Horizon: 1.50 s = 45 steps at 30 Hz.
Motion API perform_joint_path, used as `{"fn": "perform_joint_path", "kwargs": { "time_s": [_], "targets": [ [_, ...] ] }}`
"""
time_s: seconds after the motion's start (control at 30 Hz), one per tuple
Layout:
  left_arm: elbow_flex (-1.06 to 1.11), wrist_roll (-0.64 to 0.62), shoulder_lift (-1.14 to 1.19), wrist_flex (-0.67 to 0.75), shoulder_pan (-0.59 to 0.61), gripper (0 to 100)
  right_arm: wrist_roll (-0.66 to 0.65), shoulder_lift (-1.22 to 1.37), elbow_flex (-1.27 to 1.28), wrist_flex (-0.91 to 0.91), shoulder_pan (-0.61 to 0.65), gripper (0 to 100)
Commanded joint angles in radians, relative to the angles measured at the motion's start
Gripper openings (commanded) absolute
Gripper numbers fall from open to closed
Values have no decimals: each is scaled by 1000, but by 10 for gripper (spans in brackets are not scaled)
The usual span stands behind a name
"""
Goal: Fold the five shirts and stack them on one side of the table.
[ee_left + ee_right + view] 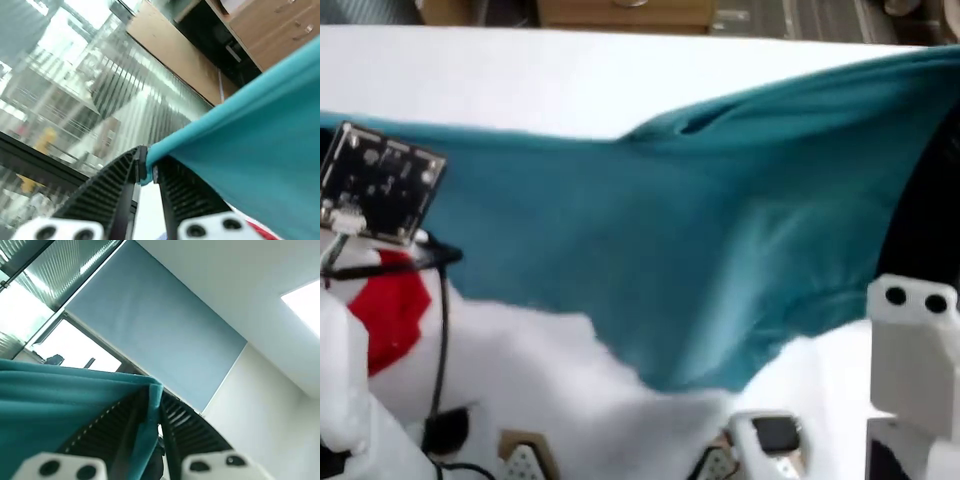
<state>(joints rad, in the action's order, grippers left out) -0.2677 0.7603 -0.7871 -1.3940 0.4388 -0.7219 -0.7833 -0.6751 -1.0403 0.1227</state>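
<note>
Shirt (700, 260), plain teal, spans taut between left claw (148, 167) and right claw (152, 402), both gripping its edge

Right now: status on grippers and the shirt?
Left gripper shut on teal shirt corner. Right gripper shut on another edge. Shirt held up, spread over table. White cloth, red cloth heaped nearside.

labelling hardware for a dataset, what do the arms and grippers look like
Both the left gripper and right gripper have black ribbed fingers on white bases with dark screw holes. One also carries a bare black circuit board and black cable.
</note>
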Motion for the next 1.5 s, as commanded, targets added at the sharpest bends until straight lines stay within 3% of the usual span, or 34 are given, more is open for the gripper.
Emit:
{"fn": "perform_joint_path", "kwargs": {
  "time_s": [0.0, 0.73, 1.23, 1.47],
  "targets": [
    [16, 37, 9, 46, -5, 21, -9, 2, 6, 24, -12, 20],
    [61, 77, 8, 98, -3, 21, -347, 2, 118, 148, -4, 21],
    [64, 135, 12, 184, -8, 21, -508, 2, 219, 186, -4, 21],
    [88, 140, 6, 209, -6, 21, -506, -5, 265, 245, -4, 21]
  ]
}}
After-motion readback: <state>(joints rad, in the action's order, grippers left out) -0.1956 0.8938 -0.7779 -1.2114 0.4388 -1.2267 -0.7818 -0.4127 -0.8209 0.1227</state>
